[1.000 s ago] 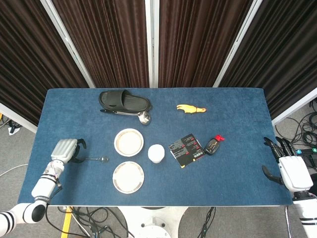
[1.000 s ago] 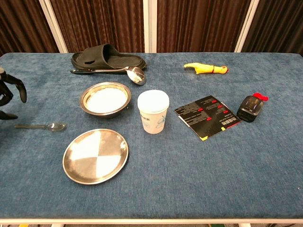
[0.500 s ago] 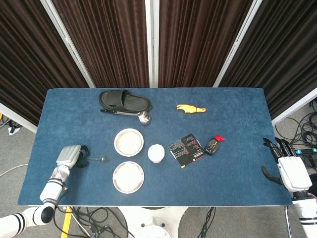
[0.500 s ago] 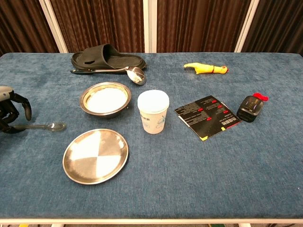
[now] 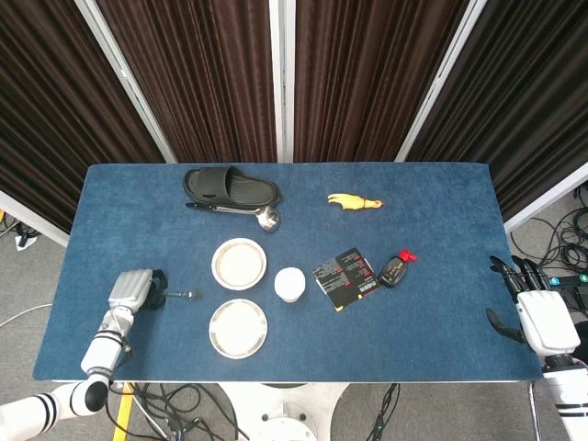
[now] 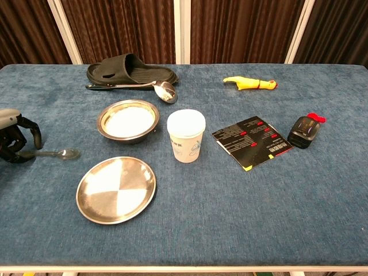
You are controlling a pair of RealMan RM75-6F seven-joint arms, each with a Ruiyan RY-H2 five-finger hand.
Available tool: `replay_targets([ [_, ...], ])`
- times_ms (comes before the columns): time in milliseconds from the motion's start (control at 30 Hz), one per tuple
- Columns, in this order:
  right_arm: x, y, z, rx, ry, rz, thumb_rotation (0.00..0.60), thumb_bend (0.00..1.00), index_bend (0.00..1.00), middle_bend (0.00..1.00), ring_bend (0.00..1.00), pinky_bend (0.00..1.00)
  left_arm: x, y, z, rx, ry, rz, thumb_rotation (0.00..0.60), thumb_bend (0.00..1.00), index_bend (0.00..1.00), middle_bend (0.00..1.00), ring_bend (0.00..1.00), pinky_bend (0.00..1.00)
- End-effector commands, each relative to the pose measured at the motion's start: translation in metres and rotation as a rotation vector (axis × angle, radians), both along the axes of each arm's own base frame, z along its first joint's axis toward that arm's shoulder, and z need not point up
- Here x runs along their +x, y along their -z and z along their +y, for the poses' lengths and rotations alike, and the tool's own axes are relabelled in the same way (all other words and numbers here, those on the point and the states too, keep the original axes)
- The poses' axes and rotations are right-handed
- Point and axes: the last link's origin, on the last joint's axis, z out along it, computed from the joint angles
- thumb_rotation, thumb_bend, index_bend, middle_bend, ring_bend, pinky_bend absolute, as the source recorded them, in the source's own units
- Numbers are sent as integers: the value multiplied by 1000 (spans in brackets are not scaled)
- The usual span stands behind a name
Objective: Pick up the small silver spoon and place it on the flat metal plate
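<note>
Across the blue bench (image 5: 441,312) we see the task barely begun. The flat metal plate (image 6: 117,189) lies bare near the front edge, just in front of the metal bowl (image 6: 128,120), and the small silver spoon (image 6: 56,153) lies flat on the cloth to the plate's left, not yet lifted. Our left hand (image 6: 12,141) sits at the spoon's handle end with its fingers curled down over it; whether they actually pinch the handle we cannot tell, since the contact is hidden under the hand. Lifting the spoon and carrying it to the plate remain, as we judge it.

Our right hand (image 5: 542,317) shows only from the head camera, parked at the far right edge of the bench with fingers spread and nothing in it; the chest camera misses it altogether. The chest camera, in turn, gives us the left hand's dark fingers arched beside the handle and the spoon's bowl pointing toward the plate, which from above is only a thin glint beside the hand.
</note>
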Motion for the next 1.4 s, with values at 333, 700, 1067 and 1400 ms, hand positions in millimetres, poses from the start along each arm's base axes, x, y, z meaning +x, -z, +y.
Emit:
replay_targets([
  [333, 1, 0, 0, 2, 0, -1, 600, 263, 29, 207, 0, 37, -1, 6, -3, 11, 3, 1, 600, 395, 569, 948, 932, 1000],
  [700, 1, -2, 2, -6, -3, -2, 600, 263, 30, 207, 0, 37, 1, 3, -1, 26, 18, 5, 600, 449, 607, 955, 937, 1000],
  [1067, 4, -11, 0, -31, -24, 11, 600, 263, 29, 207, 0, 37, 43, -39, 30, 106, 205, 78, 600, 472, 607, 956, 941, 1000],
  [1400, 2, -19, -1, -49, -28, 21, 600, 263, 29, 207, 0, 37, 98, -34, 68, 84, 354, 219, 600, 478, 613, 957, 942, 1000],
])
